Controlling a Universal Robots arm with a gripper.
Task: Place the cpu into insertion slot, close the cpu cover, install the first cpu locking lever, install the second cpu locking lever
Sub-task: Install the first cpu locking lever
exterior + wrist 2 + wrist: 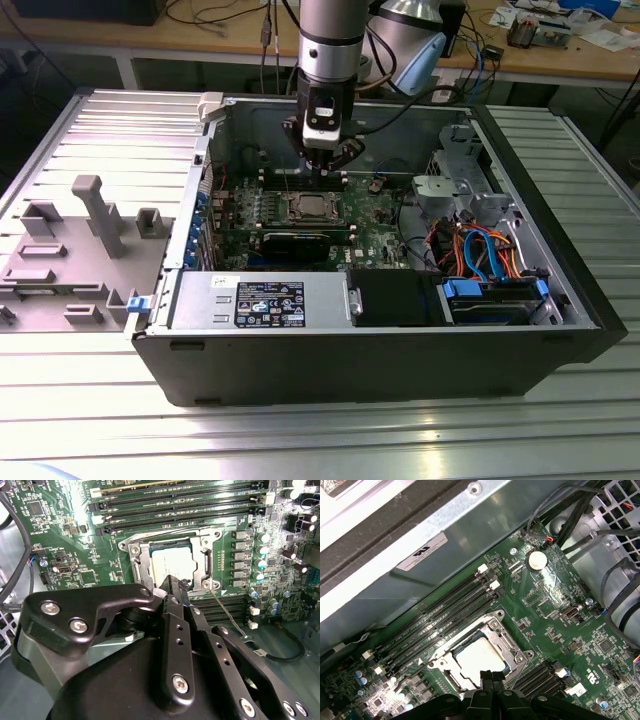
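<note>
The cpu lies in the insertion slot on the green board, pale face up. The silvery cpu cover lies flat around it like a frame. A thin metal locking lever sticks out slantwise from one corner of the slot. In the first wrist view the cpu and the cpu cover sit just past my fingertips. My gripper hovers close over the slot's edge, shut with nothing held. In the exterior view the gripper hangs just behind the slot.
Long memory slots run beside the socket on two sides. The open computer case walls the board in, with a power supply at the front and drive cages with cables at the exterior view's right. A grey fixture stands outside at the left.
</note>
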